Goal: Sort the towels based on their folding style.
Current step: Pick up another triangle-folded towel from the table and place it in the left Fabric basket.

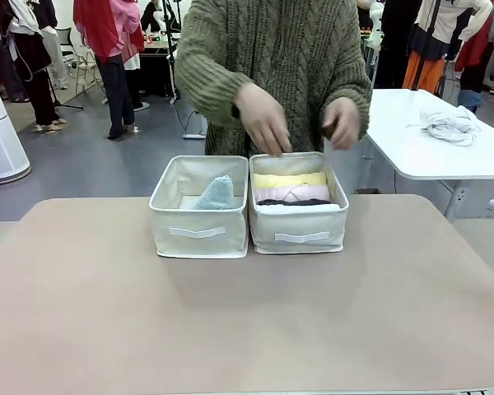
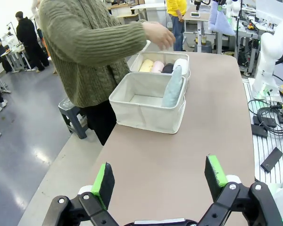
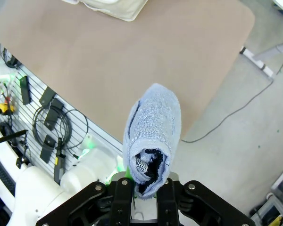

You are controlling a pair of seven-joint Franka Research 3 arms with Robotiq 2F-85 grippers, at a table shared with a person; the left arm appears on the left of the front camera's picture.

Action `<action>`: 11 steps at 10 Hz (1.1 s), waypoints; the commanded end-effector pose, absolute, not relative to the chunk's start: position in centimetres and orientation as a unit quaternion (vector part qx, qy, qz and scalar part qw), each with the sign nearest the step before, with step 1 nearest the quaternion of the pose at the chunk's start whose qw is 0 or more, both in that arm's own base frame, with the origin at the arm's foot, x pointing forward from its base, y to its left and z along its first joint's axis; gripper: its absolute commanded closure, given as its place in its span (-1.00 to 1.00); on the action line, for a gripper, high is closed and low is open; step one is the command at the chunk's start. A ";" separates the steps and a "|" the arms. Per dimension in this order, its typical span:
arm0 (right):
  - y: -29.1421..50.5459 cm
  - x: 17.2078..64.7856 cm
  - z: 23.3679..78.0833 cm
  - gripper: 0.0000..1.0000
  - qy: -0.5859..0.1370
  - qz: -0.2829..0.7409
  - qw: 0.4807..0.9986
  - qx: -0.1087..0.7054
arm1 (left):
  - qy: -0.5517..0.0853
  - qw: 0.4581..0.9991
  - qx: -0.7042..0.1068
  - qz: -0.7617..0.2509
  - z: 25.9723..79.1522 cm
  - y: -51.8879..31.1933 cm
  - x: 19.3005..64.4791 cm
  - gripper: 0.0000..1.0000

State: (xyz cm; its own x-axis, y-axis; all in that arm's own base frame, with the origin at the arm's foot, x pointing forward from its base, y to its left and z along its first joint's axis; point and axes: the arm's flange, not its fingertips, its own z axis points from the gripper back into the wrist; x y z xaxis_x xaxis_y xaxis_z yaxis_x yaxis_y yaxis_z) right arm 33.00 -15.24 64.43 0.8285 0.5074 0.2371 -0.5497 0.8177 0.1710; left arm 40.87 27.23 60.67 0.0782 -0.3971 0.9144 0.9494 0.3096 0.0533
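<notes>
In the right wrist view my right gripper [image 3: 144,190] is shut on the tip of a light blue cone towel [image 3: 153,132], held beyond the table's edge, above the floor. Two beige bins stand side by side at the table's far middle. The left bin [image 1: 198,233] holds a mint green cone towel [image 1: 216,193] standing upright. In the right bin [image 1: 299,232] lie yellow [image 1: 290,179], pale pink [image 1: 292,193], dark grey [image 1: 295,202] and white [image 1: 300,209] rolls. My left gripper [image 2: 160,176] is open with nothing between its fingers, well back from the bins [image 2: 146,101].
A person in a green knit sweater stands behind the bins, with one hand [image 1: 263,119] over the right bin's back rim and the other hand [image 1: 342,122] beside it. A white-grey cable bundle [image 1: 450,123] lies on a white side table [image 1: 428,156]. The brown table [image 1: 247,313] stretches bare before the bins.
</notes>
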 end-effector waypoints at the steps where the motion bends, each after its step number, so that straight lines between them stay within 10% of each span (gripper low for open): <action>1: -15.2 33.0 64.5 0.67 -0.090 0.278 0.949 0.116 | -0.457 0.668 -0.302 -0.504 60.8 27.2 40.7 -1.00; 7: 1.9 40.4 72.3 0.67 -0.189 0.564 0.790 0.146 | -0.457 0.668 -0.302 -0.504 60.8 27.2 40.7 -1.00; 11: 15.1 43.7 70.2 0.67 -0.142 0.612 0.772 0.095 | -0.457 0.668 -0.302 -0.504 60.8 27.2 40.7 -1.00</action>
State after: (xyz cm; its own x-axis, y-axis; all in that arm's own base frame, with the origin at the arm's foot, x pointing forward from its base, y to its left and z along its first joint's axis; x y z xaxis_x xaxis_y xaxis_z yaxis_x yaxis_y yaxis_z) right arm 42.83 15.76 69.77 0.1787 0.9089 0.3768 -0.9803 0.1973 -0.0109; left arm 40.88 27.18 60.69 0.0776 -0.3973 0.9144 0.9496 0.3088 0.0536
